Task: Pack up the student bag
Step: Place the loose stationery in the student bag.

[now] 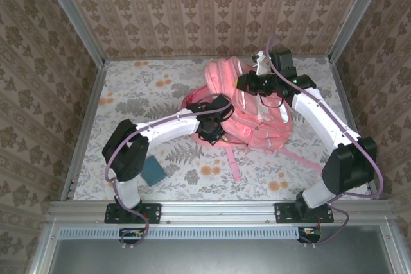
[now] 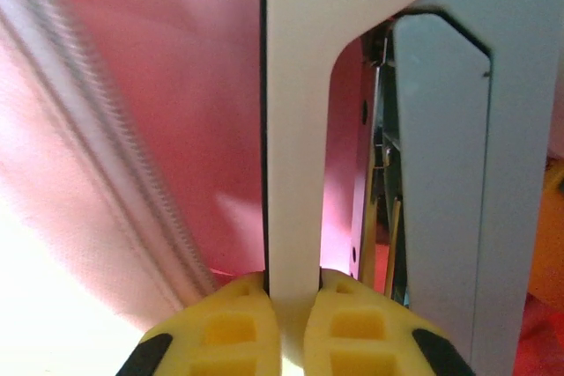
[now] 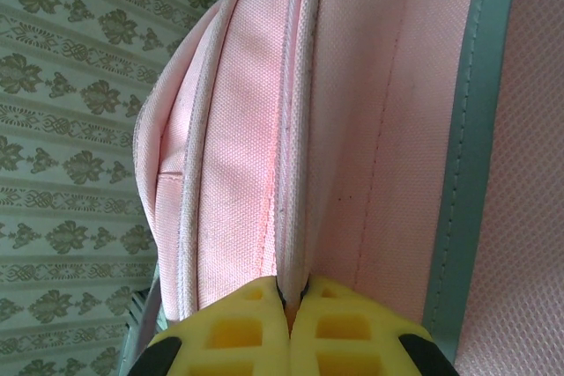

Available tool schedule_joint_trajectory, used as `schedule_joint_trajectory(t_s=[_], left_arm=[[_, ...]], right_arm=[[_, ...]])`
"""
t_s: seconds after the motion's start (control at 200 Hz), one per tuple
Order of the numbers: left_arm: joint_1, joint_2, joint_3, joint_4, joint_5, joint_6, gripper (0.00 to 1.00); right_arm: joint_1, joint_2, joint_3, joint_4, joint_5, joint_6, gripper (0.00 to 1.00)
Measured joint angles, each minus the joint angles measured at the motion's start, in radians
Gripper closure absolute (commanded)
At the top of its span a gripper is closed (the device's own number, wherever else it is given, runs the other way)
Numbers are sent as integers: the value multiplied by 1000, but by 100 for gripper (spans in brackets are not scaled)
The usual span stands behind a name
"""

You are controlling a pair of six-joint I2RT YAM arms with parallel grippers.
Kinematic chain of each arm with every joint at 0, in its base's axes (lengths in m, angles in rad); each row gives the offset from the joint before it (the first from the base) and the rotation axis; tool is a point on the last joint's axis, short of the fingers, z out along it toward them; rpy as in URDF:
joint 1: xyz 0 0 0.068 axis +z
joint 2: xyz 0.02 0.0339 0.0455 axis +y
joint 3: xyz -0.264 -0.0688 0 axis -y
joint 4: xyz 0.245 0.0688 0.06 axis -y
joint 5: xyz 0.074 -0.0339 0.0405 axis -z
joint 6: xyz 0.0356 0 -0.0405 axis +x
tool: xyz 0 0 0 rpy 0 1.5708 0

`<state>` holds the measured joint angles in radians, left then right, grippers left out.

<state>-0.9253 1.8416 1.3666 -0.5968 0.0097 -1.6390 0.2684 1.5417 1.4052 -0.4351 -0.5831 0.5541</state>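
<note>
Student bag [image 1: 253, 126], right gripper [image 3: 295, 301] pinching its seam, left gripper [image 2: 293, 305] clasping a white slab [image 2: 295, 129] beside its zipper [image 2: 115, 156]

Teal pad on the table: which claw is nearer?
Left. Left claw, holding a white strip, is beyond the pad at the bag's left; right claw pinches the bag's far top.

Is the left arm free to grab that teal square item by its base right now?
Probably not yet: the left tool grips a white flat piece at the student bag, and the teal item lies tucked beside its own elbow.
</note>
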Motion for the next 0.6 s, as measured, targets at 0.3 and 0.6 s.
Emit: schedule_joint_trajectory(t_s=[0.3,0.6], left_arm=[[1,-11,8,6,-11,11,36],[60,-241,-92,-3,-76,97,27]], right_arm=[[1,0,0,2,0,0,100],[21,0,-7,2,3,-2,100]])
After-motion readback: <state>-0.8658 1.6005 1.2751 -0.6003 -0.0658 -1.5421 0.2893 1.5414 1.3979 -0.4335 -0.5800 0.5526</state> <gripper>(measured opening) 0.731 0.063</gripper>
